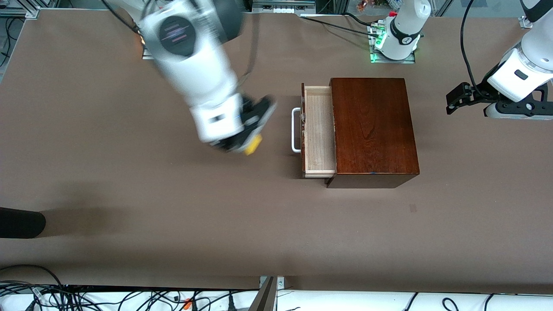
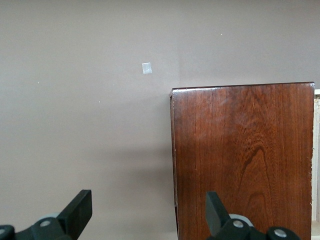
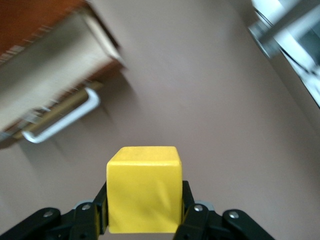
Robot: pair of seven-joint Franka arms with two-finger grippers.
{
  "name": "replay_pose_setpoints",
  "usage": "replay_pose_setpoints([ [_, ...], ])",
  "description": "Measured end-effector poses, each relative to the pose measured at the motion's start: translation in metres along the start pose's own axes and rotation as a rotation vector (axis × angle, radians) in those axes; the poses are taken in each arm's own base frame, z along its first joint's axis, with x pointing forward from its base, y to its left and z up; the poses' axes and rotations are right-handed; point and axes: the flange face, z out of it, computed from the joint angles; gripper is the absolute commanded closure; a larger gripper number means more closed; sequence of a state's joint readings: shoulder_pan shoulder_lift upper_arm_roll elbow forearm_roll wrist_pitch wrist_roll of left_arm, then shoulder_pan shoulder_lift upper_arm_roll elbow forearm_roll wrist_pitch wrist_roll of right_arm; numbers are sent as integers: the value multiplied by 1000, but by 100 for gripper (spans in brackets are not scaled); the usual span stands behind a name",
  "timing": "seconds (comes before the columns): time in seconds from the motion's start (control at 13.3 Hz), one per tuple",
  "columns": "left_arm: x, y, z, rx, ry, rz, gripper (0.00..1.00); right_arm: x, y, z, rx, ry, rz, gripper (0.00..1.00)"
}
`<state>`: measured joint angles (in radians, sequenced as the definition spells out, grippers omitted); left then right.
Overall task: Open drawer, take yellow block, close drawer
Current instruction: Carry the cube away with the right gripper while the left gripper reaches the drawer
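The small bright yellow cube (image 3: 144, 189) is being clamped between the closed fingers of the right pincer (image 1: 246, 144), over the bare brown table (image 1: 129, 194) just beside the white U-shaped bar handle (image 1: 295, 130). The pale light-wood drawer (image 1: 319, 130) is being left pulled out of the glossy dark mahogany box (image 1: 372, 127). The left pincer (image 1: 453, 99) is being held wide open and empty, waiting toward the left arm's end of the table.

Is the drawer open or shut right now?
Open: the drawer sticks out of the mahogany box, its pale tray bare and its white handle clear of the box.
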<state>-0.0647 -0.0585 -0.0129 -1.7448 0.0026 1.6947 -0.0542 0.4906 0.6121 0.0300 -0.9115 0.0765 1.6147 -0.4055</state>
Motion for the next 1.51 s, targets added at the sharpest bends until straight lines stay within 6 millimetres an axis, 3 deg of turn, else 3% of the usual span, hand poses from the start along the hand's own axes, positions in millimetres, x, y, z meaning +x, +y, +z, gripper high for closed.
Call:
replay_pose_setpoints([
  [0.08, 0, 0, 0, 0, 0, 0, 0, -21, 37, -2, 10, -20, 58, 94],
  [0.23, 0, 0, 0, 0, 0, 0, 0, -57, 91, 3, 25, -62, 154, 94],
  [0.38, 0, 0, 0, 0, 0, 0, 0, -99, 133, 29, 35, -145, 252, 94],
  [0.53, 0, 0, 0, 0, 0, 1, 0, -142, 167, 67, 24, -201, 340, 94],
  [0.75, 2, 7, 8, 1, -22, 15, 0, -213, 197, 143, -12, -182, 450, 94],
  [0.98, 0, 21, 19, 3, -74, 46, 0, -262, 199, 204, -31, -171, 549, 95],
  [1.13, -5, 62, 26, 3, -104, 129, 0, -271, 192, 224, -31, -180, 597, 95],
  [1.28, -15, 126, 44, 7, -148, 250, 0, -273, 189, 240, -42, -173, 642, 95],
  [1.51, -16, 205, 72, -33, -188, 485, 0, -281, 188, 284, -72, -156, 710, 100],
])
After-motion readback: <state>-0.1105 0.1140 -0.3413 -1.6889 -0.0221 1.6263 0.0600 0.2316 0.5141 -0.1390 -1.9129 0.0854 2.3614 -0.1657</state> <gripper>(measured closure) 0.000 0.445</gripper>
